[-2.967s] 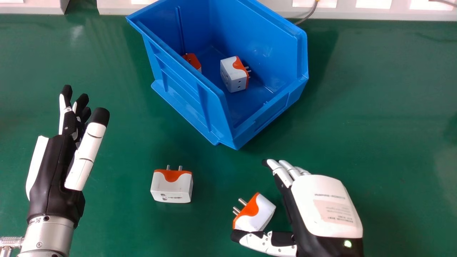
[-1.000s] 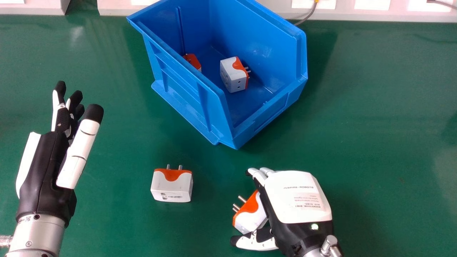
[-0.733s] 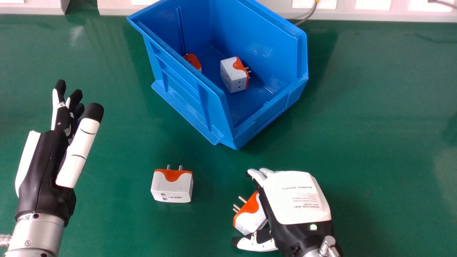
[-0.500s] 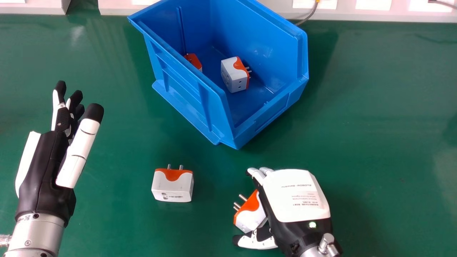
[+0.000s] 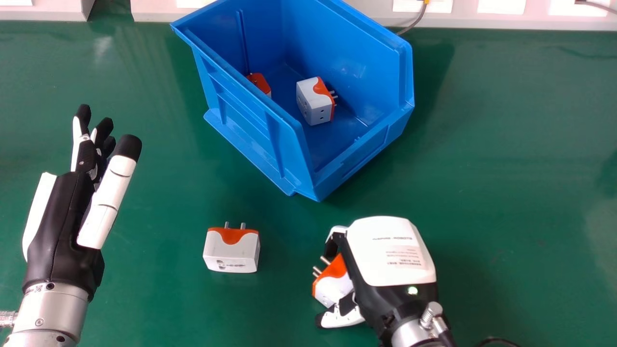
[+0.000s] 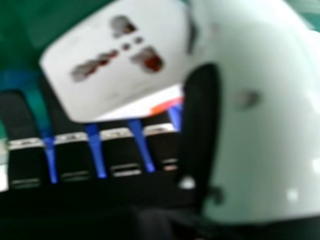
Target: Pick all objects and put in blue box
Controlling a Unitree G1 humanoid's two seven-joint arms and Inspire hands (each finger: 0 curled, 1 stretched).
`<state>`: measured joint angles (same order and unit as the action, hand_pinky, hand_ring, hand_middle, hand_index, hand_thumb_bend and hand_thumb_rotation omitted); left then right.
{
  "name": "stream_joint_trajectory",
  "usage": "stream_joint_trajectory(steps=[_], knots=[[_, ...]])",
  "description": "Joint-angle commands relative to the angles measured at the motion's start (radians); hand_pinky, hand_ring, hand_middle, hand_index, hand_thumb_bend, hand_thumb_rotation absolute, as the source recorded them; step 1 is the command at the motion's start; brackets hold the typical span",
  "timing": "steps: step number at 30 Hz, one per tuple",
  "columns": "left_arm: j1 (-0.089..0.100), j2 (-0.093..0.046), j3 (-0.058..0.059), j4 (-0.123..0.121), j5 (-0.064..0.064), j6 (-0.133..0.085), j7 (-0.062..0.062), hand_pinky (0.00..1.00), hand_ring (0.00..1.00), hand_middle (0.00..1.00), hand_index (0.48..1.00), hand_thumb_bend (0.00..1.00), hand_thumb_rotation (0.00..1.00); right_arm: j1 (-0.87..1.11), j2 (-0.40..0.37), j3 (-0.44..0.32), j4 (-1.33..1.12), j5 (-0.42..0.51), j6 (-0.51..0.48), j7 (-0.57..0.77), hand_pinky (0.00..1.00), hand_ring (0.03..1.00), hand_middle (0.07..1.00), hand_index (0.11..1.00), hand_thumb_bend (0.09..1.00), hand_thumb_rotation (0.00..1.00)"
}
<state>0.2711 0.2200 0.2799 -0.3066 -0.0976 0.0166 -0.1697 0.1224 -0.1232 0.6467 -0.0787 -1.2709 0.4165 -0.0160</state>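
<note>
My right hand (image 5: 390,255) is at the lower right of the head view, its fingers curled round a white and orange plug adapter (image 5: 332,285), with the thumb on the near side. In the right hand view the adapter (image 6: 115,60) lies between my right hand's thumb (image 6: 260,115) and fingers. A second adapter (image 5: 232,251) rests on the green table, its pins pointing toward the box. Inside the blue box (image 5: 289,140) are two more adapters, one in plain sight (image 5: 314,101) and one partly hidden by the wall (image 5: 260,83). My left hand (image 5: 62,217) is open at the left.
Green table (image 5: 506,168) surrounds the box, with open surface to its right. A pale ledge (image 5: 482,19) runs along the back edge, and a grey cable (image 5: 413,24) hangs there behind the box. The box's low front corner faces the hands.
My right hand has moved left over the adapter, and its fingers have curled round it. My left hand has barely moved.
</note>
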Motion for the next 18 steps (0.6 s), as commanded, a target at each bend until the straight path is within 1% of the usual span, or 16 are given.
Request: stream_joint_trajectory(steps=[1,9,14,18], knots=[[-0.007,0.009,0.003,-0.012,-0.001,-0.003,0.003,1.0,1.0,1.0,1.0,0.77,0.86,0.028,-0.026,-0.01,0.034,-0.007,0.033,0.036,0.05,0.122,0.467,0.479,0.522,0.0],[-0.012,0.004,-0.001,-0.01,-0.001,-0.002,0.005,1.0,1.0,1.0,1.0,0.77,0.86,0.028,-0.024,-0.02,0.019,0.015,0.034,0.032,0.04,0.11,0.469,0.479,0.523,0.0],[-0.012,0.003,-0.001,-0.01,-0.002,-0.003,0.005,1.0,1.0,1.0,1.0,0.77,0.86,0.038,-0.021,-0.032,-0.01,0.029,0.036,0.032,0.04,0.109,0.469,0.479,0.523,0.0],[-0.012,0.005,0.001,-0.01,-0.004,-0.002,0.003,1.0,1.0,1.0,1.0,0.77,0.86,0.056,-0.031,-0.047,-0.07,0.028,0.046,0.066,0.06,0.125,0.469,0.478,0.521,0.0]])
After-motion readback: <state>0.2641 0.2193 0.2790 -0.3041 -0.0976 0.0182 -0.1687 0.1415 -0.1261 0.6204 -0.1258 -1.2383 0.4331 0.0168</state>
